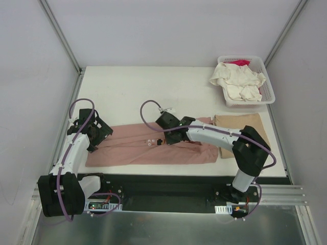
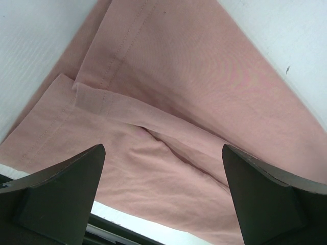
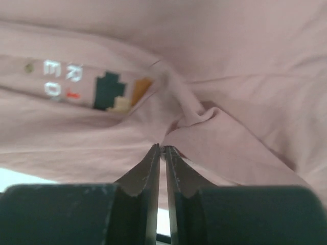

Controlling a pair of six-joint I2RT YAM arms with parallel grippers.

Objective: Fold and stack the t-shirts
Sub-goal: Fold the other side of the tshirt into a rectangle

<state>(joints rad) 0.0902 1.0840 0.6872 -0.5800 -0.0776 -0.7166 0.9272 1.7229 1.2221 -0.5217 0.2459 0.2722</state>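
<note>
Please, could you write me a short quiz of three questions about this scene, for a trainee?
1. True or false: the left gripper holds its jaws open above the pink t-shirt.
2. The tan t-shirt lies: A in the left gripper; B on the table, right of the pink t-shirt; C under the pink t-shirt.
3. Fill in: the right gripper has its jaws shut on the ___ t-shirt.
Key: 1 true; 2 B; 3 pink.

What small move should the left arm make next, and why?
Probably lower the left gripper and close it on the pink t-shirt: its jaws hang open above the cloth, while the right gripper is shut on a pucker near the print.
</note>
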